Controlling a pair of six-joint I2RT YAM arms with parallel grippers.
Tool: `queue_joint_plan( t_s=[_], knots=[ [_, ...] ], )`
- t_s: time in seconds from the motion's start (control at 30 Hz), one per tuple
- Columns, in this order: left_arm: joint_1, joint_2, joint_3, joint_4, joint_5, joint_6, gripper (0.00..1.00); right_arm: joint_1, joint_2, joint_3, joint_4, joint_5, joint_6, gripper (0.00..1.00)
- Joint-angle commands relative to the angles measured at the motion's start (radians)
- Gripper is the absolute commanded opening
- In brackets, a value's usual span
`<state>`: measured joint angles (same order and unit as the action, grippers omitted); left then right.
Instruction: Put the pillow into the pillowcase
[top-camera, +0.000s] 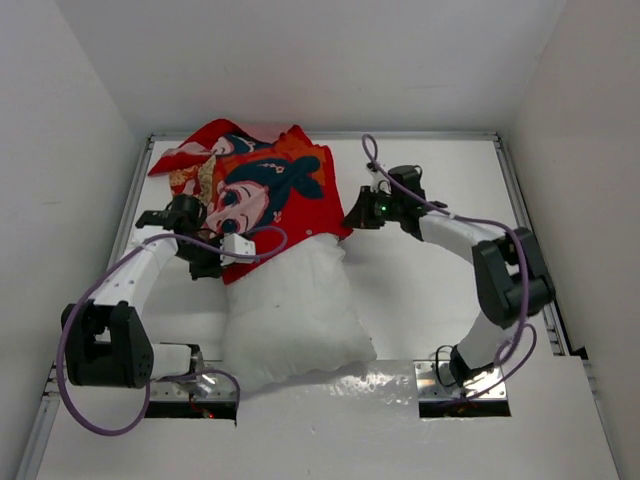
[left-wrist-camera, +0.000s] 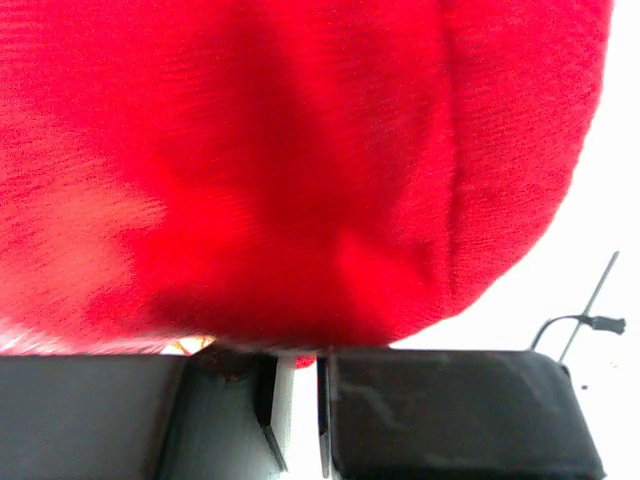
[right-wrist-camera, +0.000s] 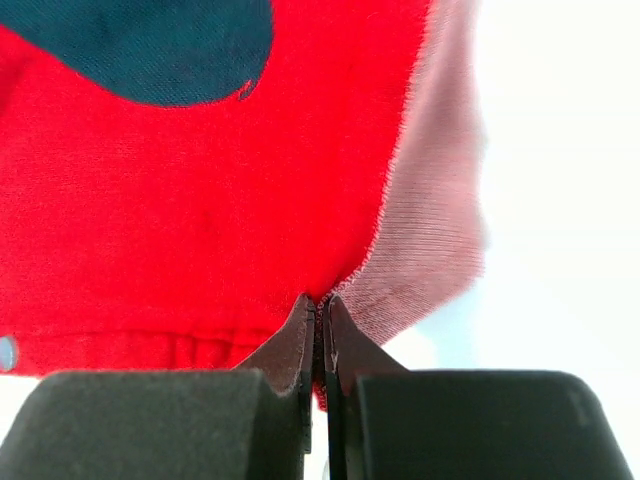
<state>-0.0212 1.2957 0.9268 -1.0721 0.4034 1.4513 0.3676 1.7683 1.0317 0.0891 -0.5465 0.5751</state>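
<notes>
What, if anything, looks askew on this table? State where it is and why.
The pillowcase lies crumpled and skewed at the far left, its far corner bunched. The pillow has only its far end covered by the case, the rest bulging toward the near edge. Nothing looks torn or spilled.

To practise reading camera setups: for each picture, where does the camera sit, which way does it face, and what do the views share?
Top external: above and behind the robot, looking down at pillow and pillowcase; both arms, left hand and right hand show.
Left wrist: on the left arm, facing past its fingers into pillowcase cloth.
Right wrist: on the right arm, facing its shut fingers pinching the pillowcase edge.
Shared: all see the pillowcase.
</notes>
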Motion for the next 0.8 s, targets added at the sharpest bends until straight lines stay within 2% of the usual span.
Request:
queue_joint_plan(
  t_s=[0.0, 0.17, 0.27, 0.37, 0.4, 0.47, 0.5, 0.57, 0.6, 0.73, 0.77],
  knots=[
    [0.009, -0.07, 0.096, -0.049, 0.126, -0.087, 0.0, -0.021, -0.171, -0.062, 0.006, 0.115, 0.008, 0.0],
    [0.009, -0.062, 0.222, -0.043, 0.195, -0.195, 0.0, -0.021, -0.315, -0.004, -0.063, 0.187, -0.006, 0.0],
    [0.009, -0.035, 0.37, -0.042, 0.254, -0.311, 0.0, -0.022, -0.398, 0.051, -0.078, 0.227, 0.014, 0.0],
    [0.02, 0.026, 0.607, 0.004, 0.371, -0.546, 0.0, -0.03, -0.458, 0.12, -0.051, 0.266, 0.061, 0.0],
    [0.036, 0.074, 0.739, 0.052, 0.44, -0.686, 0.0, -0.038, -0.467, 0.146, -0.039, 0.276, 0.074, 0.0],
    [0.07, 0.125, 0.861, 0.122, 0.482, -0.84, 0.0, -0.067, -0.458, 0.241, -0.028, 0.284, 0.127, 0.0],
    [0.107, 0.178, 0.967, 0.211, 0.5, -0.982, 0.0, -0.129, -0.449, 0.266, 0.013, 0.272, 0.162, 0.0],
    [0.148, 0.23, 1.096, 0.311, 0.518, -1.112, 0.0, -0.25, -0.391, 0.351, 0.059, 0.223, 0.32, 0.0],
    [0.193, 0.293, 1.138, 0.395, 0.535, -1.222, 0.0, -0.28, -0.367, 0.376, 0.113, 0.214, 0.359, 0.0],
    [0.234, 0.442, 1.343, 0.523, 0.578, -1.482, 0.0, -0.32, -0.27, 0.522, 0.084, 0.225, 0.455, 0.0],
    [0.234, 0.442, 1.342, 0.59, 0.583, -1.566, 0.0, -0.32, -0.264, 0.536, 0.096, 0.205, 0.483, 0.0]
  ],
)
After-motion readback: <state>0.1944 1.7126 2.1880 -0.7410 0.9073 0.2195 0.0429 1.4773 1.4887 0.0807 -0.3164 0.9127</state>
